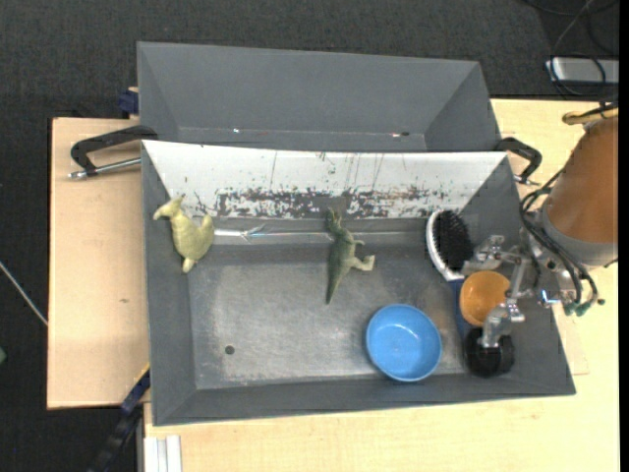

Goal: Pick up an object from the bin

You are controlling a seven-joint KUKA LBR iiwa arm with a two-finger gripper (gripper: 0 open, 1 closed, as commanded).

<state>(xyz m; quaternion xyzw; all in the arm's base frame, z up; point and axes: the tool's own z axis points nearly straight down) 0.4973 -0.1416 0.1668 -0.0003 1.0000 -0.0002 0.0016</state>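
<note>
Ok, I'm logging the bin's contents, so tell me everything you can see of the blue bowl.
The blue bowl is round and plastic-looking. It stands upright, mouth up, nothing inside, on the bin floor near the front wall, right of centre. Nothing seems to touch it; a black round thing lies nearby.

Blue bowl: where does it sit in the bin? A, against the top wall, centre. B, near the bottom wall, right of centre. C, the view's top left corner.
B: the blue bowl lies on the bin floor near the bottom wall, right of centre.
</note>
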